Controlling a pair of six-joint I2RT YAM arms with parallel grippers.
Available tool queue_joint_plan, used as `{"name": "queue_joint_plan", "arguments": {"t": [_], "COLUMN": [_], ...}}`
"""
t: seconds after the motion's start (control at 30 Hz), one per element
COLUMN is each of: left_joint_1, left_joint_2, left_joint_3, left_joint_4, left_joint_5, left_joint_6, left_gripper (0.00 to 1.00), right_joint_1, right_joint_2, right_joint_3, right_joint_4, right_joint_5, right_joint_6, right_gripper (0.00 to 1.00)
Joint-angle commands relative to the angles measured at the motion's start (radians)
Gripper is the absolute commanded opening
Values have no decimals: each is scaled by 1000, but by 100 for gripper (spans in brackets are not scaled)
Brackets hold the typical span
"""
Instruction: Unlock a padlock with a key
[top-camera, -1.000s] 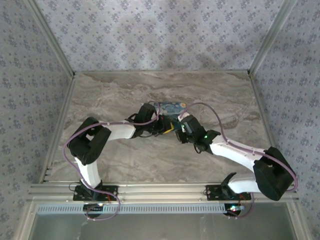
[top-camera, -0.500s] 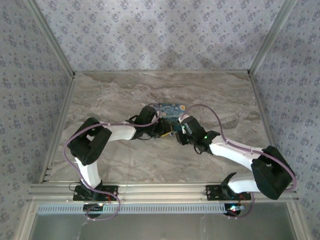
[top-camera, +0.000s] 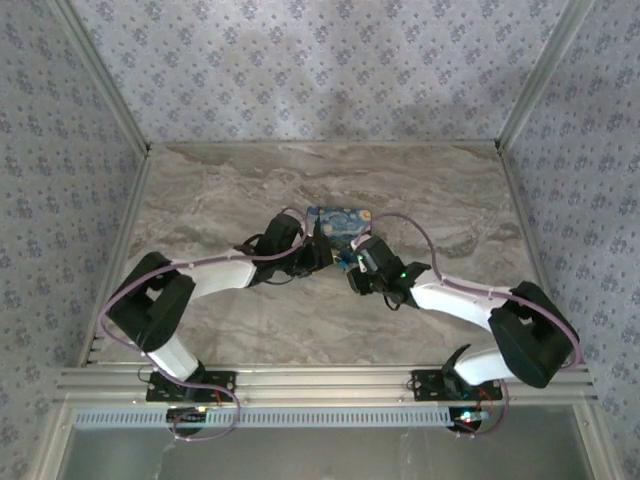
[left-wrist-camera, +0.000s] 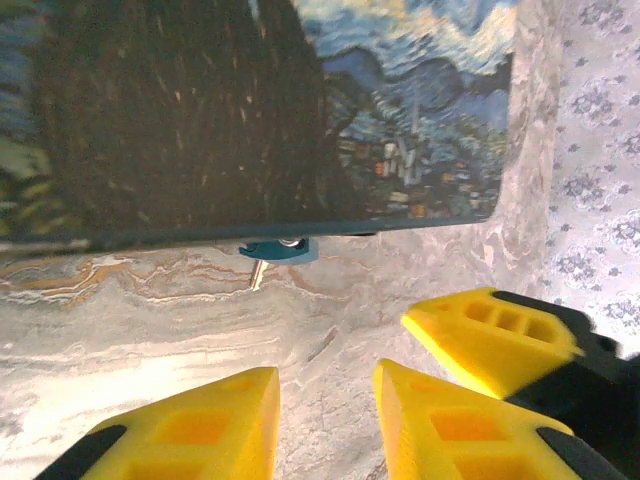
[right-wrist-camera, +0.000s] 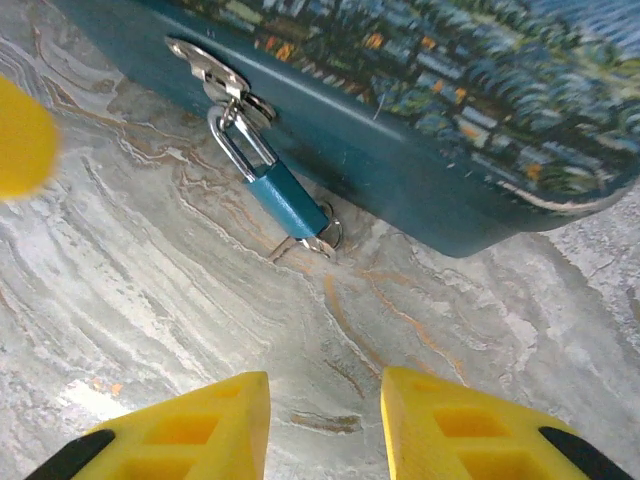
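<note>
1. Since a second ago, my left arm's elbow is swinging out to the left. My left gripper (left-wrist-camera: 325, 425) is backing off from the padlock (right-wrist-camera: 285, 200) and parting its fingers.
2. Left gripper: my fingers are standing a narrow way apart and holding nothing, with bare table (right-wrist-camera: 150, 320) showing between them. They are pointing at the front of the box (right-wrist-camera: 450, 90).
3. Right gripper (right-wrist-camera: 325, 425): my fingers are likewise standing narrowly apart and gripping nothing. They are hovering near the padlock without touching it.
4. Padlock: the blue body with a silver shackle is hanging from the latch (right-wrist-camera: 205, 65) on the box's front wall and slanting down to the table.
5. Key (right-wrist-camera: 318, 240): it is sticking out of the padlock's lower end and resting on the table.
6. Box: its lid is showing a painted night sky, and it is sitting mid-table just beyond both grippers.
</note>
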Motion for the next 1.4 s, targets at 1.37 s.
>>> {"name": "queue_joint_plan", "arguments": {"t": [1.37], "left_joint_1": [102], "left_joint_2": [-68], "left_joint_3": [-10], "left_joint_4": [-76], "left_joint_5": [-63], "left_joint_6": [42], "left_gripper": [34], "right_joint_1": [44], "right_joint_2": [368], "right_joint_3": [255], "right_joint_4": [-1], "right_joint_5": [122], "right_joint_6": [-120], "right_gripper": [32]}}
